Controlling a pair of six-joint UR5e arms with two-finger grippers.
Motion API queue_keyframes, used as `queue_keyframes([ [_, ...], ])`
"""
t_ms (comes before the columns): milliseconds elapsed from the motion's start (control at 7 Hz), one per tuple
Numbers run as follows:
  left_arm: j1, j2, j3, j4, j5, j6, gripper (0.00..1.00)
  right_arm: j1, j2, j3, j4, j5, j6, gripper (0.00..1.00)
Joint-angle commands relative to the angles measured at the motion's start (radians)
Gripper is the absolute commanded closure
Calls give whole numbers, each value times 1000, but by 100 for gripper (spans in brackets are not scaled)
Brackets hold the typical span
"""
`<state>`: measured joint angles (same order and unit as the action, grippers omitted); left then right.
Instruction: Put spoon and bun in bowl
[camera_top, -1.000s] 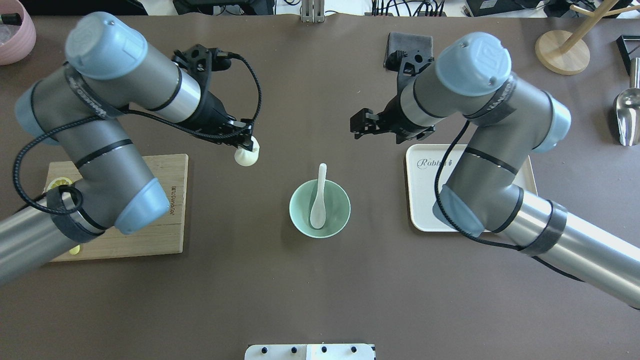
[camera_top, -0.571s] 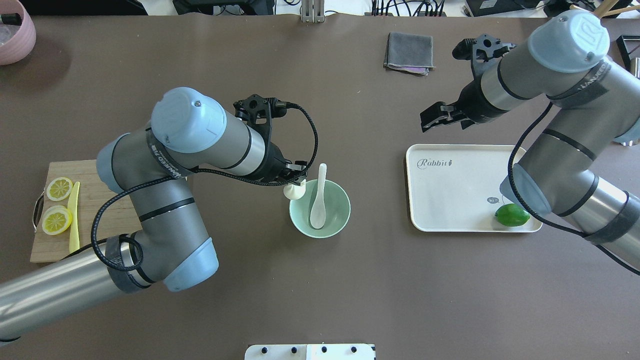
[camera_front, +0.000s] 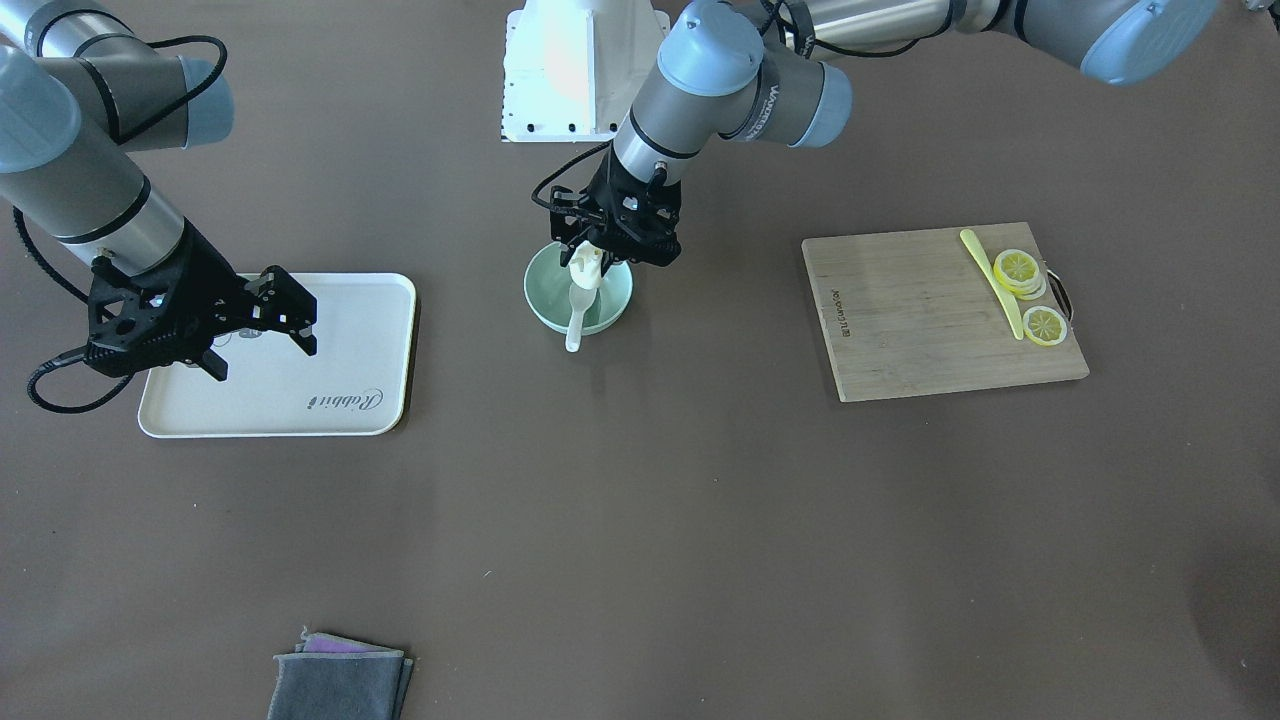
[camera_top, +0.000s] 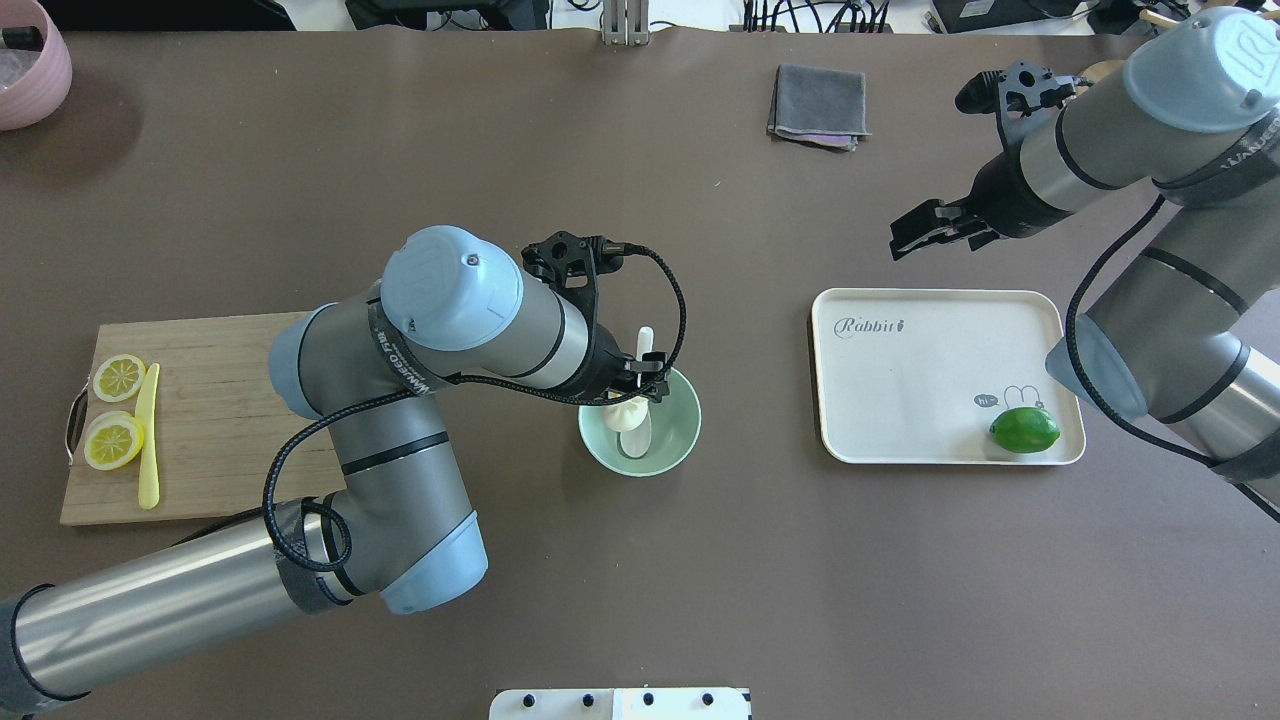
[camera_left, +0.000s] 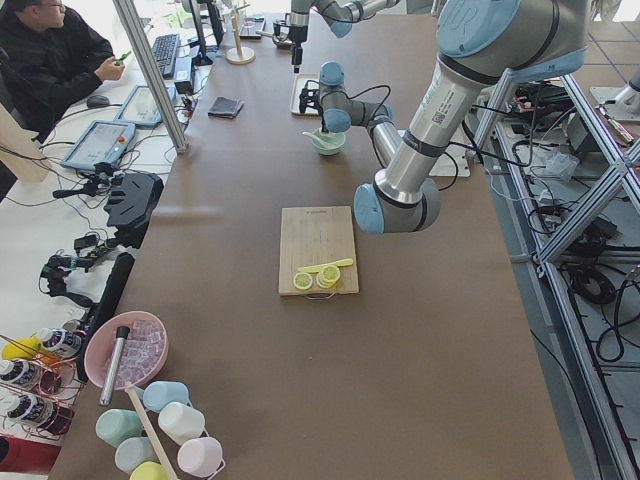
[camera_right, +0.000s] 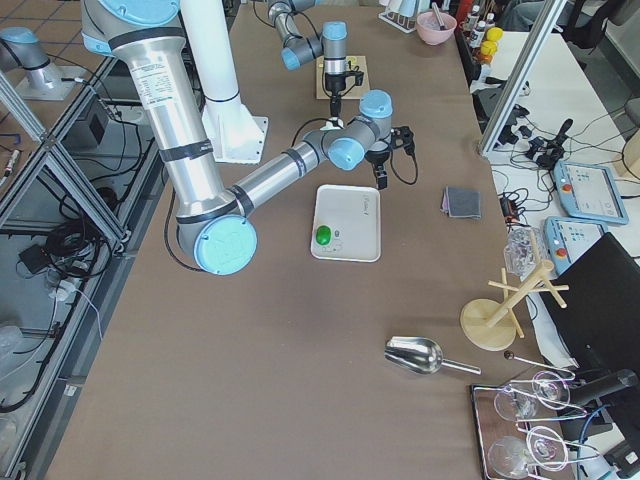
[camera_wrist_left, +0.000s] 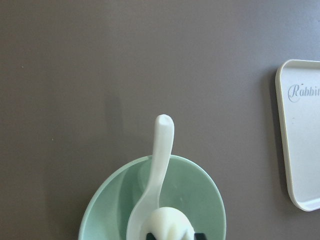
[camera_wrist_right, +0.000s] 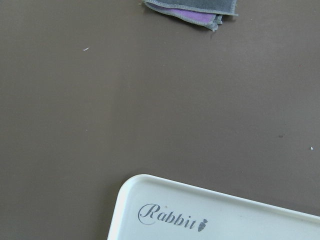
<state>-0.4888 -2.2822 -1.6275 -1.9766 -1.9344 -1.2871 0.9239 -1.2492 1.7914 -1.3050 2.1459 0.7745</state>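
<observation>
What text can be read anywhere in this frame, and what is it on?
"Rabbit", with a carrot mark: on the tray, at one corner.
"hi", in a small bubble: same tray, beside the lime.
Stamp on the cutting board edge: too small to read.
Lettering on the left arm band: blurred.

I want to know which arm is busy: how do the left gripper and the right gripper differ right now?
The left gripper is opening to let go of the bun, while the right gripper is open and holds nothing. The left gripper hangs low over the bowl, above the spoon lying in it. The right gripper hovers off by the tray's far corner, well away from the bowl. Both are black two-finger grippers.
</observation>
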Motion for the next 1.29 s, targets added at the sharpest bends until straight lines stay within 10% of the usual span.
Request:
queue_keyframes([
  [0, 3, -6, 1, 1, 0, -3, 2, 30, -4, -1, 0, 9, -68, 0],
  [857, -72, 19, -20, 30, -3, -28, 2, 202, -76, 43, -249, 54, -384, 0],
  [1143, -169, 145, -185, 225, -2, 338, 2, 283, -179, 37, -250, 65, -532, 0],
])
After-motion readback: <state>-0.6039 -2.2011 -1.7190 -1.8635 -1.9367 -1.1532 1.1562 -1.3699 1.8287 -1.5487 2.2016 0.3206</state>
